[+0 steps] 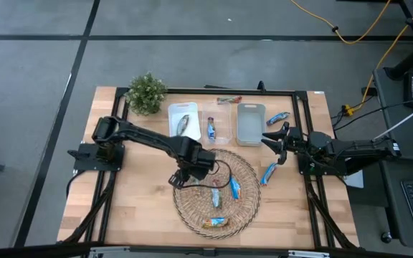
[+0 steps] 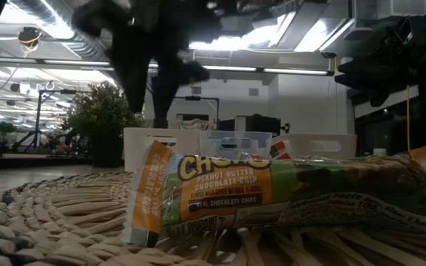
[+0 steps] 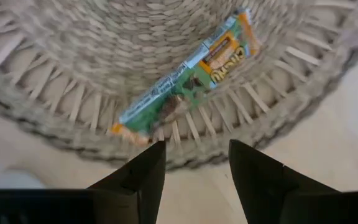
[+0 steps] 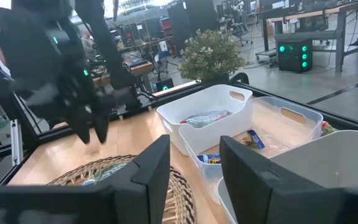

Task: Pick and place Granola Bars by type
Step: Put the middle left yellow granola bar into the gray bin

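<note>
My left gripper (image 1: 178, 179) (image 3: 194, 155) hangs open over the left rim of the round wicker tray (image 1: 246, 215), touching nothing. In its wrist view a green-and-orange granola bar (image 3: 185, 78) lies in the tray just beyond the fingertips. Four bars lie in the tray (image 1: 216, 193) (image 1: 234, 188) (image 1: 216, 223); the nearest one fills the low view (image 2: 272, 188). Blue bars lie on the table (image 1: 269, 172) (image 1: 278, 118), and a red one lies behind the bins (image 1: 229, 99). My right gripper (image 1: 274, 145) (image 4: 194, 168) waits open right of the bins.
Three plastic bins stand in a row behind the tray: the left (image 1: 172, 111) holds a bar, the middle (image 1: 224, 136) a blue bar (image 4: 213, 158), the right (image 1: 250, 123) shows none. A potted plant (image 1: 148, 93) stands at the far left. Bare wood lies left of the tray.
</note>
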Tool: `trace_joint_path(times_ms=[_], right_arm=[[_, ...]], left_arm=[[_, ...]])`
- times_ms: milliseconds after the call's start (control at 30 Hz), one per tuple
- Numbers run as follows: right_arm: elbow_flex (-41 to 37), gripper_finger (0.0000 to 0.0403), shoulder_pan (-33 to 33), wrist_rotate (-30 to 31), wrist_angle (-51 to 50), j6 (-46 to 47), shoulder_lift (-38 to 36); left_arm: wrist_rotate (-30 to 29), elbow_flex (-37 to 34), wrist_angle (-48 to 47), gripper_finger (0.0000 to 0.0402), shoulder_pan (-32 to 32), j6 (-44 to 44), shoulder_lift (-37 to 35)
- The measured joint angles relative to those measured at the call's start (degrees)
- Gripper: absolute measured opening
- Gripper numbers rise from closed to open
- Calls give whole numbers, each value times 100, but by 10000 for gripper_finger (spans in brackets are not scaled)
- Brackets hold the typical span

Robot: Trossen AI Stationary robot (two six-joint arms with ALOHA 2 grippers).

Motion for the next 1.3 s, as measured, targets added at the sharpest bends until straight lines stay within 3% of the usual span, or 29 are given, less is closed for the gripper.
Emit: trace_joint_path(times_ms=[133, 367, 733, 1067, 1200, 1300], right_arm=[[0, 142, 1, -1, -5, 7, 0], [0, 142, 0, -2, -61, 21, 1], [0, 142, 0, 0, -163, 49, 2], [0, 142, 2, -46, -308, 320, 54], [0, 142, 0, -46, -305, 311, 52], [0, 142, 1, -46, -306, 308, 52]], left_arm=[[-24, -425, 483, 188, -4, 6, 0], [-248, -449, 517, 233, 2, -227, -4], [-1023, -457, 788, 278, -87, 876, 248], [-971, -453, 949, 257, -74, 1233, 650], [-1075, -455, 935, 220, -74, 1162, 704], [-1307, -453, 933, 171, -76, 1079, 695]])
